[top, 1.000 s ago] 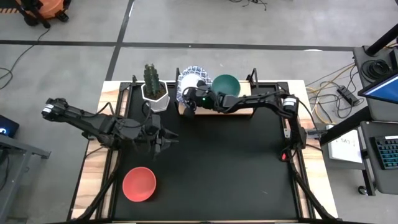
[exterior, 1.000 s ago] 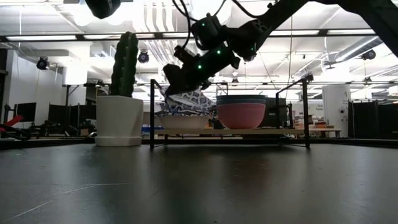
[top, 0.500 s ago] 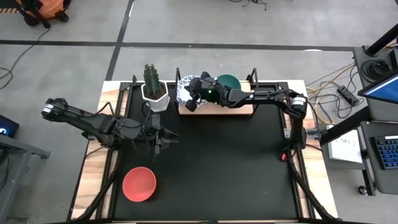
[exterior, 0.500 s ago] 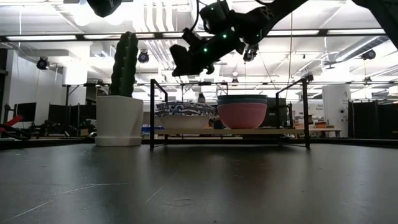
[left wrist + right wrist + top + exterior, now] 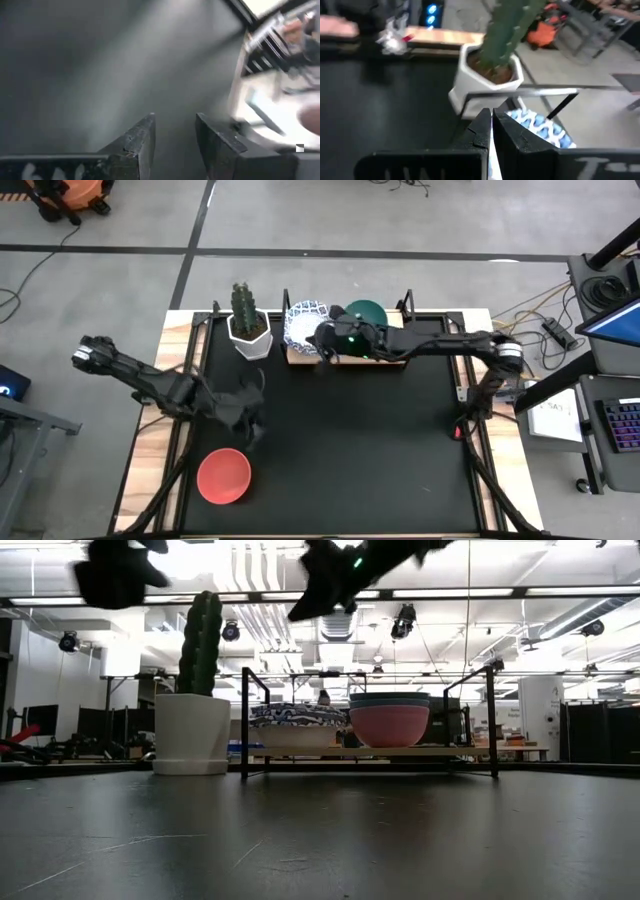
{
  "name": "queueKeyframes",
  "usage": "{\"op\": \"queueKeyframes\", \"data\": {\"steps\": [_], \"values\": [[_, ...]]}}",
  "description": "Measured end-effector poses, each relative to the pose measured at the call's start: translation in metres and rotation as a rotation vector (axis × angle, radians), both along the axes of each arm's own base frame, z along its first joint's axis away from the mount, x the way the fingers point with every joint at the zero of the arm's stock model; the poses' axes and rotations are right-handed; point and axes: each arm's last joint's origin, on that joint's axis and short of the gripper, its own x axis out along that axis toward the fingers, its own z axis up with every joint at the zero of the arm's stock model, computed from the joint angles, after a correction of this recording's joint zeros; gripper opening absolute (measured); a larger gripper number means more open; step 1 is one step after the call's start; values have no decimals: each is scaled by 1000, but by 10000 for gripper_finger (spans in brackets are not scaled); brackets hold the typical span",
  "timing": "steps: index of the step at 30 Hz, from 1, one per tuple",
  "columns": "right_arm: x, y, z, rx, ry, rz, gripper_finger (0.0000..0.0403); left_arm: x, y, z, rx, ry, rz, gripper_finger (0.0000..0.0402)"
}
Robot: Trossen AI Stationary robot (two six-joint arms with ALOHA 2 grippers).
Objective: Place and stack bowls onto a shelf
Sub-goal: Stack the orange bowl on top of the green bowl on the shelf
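Left end effector (image 5: 250,423): raised well above the black mat (image 5: 370,460), behind the red bowl (image 5: 223,476); fingers (image 5: 142,142) parted by a narrow gap with nothing between them, as its wrist view shows.

Right end effector (image 5: 322,352): at the front edge of the shelf (image 5: 395,358), raised above bowl height in the low view; fingers (image 5: 482,131) pressed nearly together, empty.

Red bowl: sole bowl off the shelf, upright on the mat near the table's front left corner. Judged rigid, light, smooth-glazed and likely slippery; chips if dropped. Best hold is probably a pinch across the rim wall, one finger inside and one outside, on the side facing the left arm.

Patterned stack (image 5: 305,323): white-and-blue bowls nested at the shelf's left end (image 5: 295,725). Count cannot be told.

Plain stack (image 5: 388,720): pink bowl at the base, darker bowls nested in it, green bowl (image 5: 364,314) uppermost, beside the patterned stack.

Shelf: the part right of the plain stack is open; black corner posts (image 5: 243,720) rise above the bowls, so an approach from above or from the front between the posts seems advisable.

Cactus pot (image 5: 250,333): just left of the shelf; a hazard to any carry from the left.

Mat: wide bare area between red bowl and shelf.
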Motion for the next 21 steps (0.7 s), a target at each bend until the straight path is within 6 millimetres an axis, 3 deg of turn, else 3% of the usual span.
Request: {"op": "queueKeyframes", "data": {"steps": [5,9,16,21], "values": [[-37,35,25,34,78,66,9,5,-33,-10,-236,184,26,112],[-66,62,33,61,62,121,9,6,-57,-20,-283,370,64,109],[-109,90,26,118,8,176,9,16,-91,-36,-372,576,115,117],[-131,101,16,164,-59,205,9,21,-104,-51,-311,720,159,159]]}}
